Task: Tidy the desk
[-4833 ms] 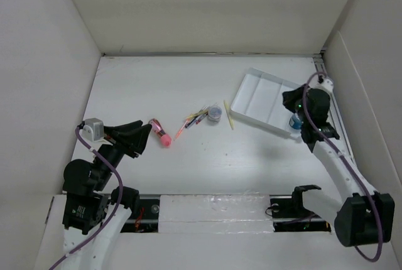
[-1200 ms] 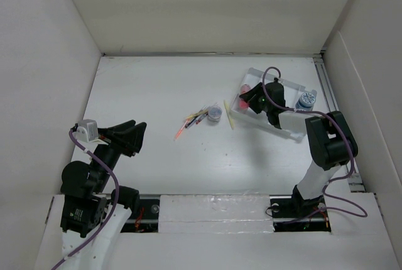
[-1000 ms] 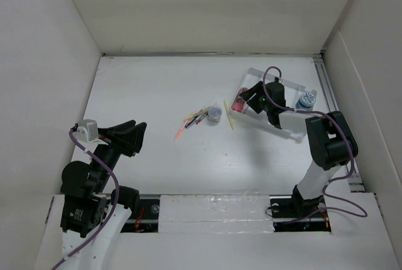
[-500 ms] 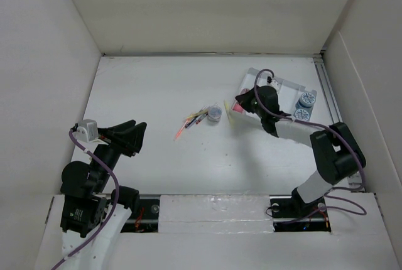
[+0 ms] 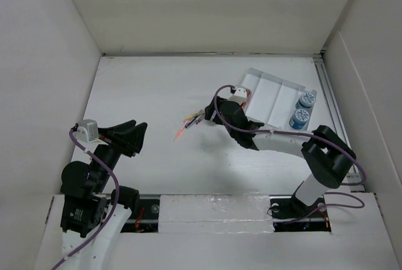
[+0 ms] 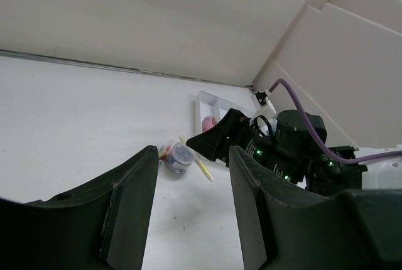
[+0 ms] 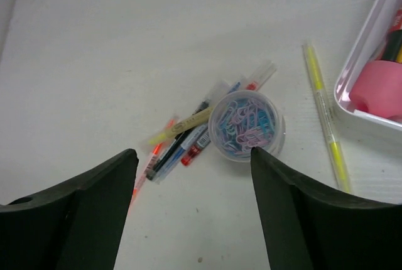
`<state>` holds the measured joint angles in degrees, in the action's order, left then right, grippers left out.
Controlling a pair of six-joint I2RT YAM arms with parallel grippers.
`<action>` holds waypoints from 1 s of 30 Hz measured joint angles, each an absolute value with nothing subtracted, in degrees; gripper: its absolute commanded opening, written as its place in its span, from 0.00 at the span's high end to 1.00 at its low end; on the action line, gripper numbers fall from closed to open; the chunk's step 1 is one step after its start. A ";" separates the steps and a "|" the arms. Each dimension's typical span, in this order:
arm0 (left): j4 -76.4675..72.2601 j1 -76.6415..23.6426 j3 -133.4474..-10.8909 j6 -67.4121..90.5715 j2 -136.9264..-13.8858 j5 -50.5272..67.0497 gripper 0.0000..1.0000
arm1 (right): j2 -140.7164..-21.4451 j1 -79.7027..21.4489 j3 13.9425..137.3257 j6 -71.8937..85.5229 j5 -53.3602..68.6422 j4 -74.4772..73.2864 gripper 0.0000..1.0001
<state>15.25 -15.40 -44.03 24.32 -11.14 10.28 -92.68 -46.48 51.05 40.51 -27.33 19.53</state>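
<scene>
**Near field.** The left gripper (image 6: pixel 191 157) is waiting high at the near-left of the desk (image 5: pixel 144 88). Its jaws are standing apart and nothing is between them.

**Mid field – step in hand.** The right gripper (image 7: pixel 191 157) is hovering over the loose stationery in the middle of the desk, with its jaws spread wide and empty. This appears to be the approach to the next pick, with the item bound for the tray. Below it, a clear tub of paper clips (image 7: pixel 245 125) is sitting upright and touching a small heap of pens (image 7: pixel 185 138) that are lying across one another. A yellow highlighter (image 7: pixel 325 119) is lying by itself, just beside the tub on the tray side.

**Next move.**
- Select one item and centre the jaws over it.
- Descend until the fingers are straddling it, then close.

**Obstructions.** The pens are overlapping, so a grip there is likely to catch several at once or to push the tub. The tub offers the cleaner target – its far side is free of the pens.

**Far field.** The white compartmented tray (image 5: pixel 270 94) is standing at the far right. Two blue-lidded jars (image 5: pixel 298 118) are occupying its right-hand compartment. A pink item (image 7: pixel 375 91), possibly an eraser, is lying in the compartment nearest the tub. The middle compartments are showing bare.
</scene>
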 measured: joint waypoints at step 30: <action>15.25 -15.40 -44.03 24.32 -11.14 10.55 0.55 | -109.34 -43.46 68.97 37.47 -34.11 0.34 0.17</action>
<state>15.25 -15.40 -44.03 24.32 -11.14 10.55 -109.34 -43.46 68.97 37.47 -34.11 0.34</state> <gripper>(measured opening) 0.448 0.831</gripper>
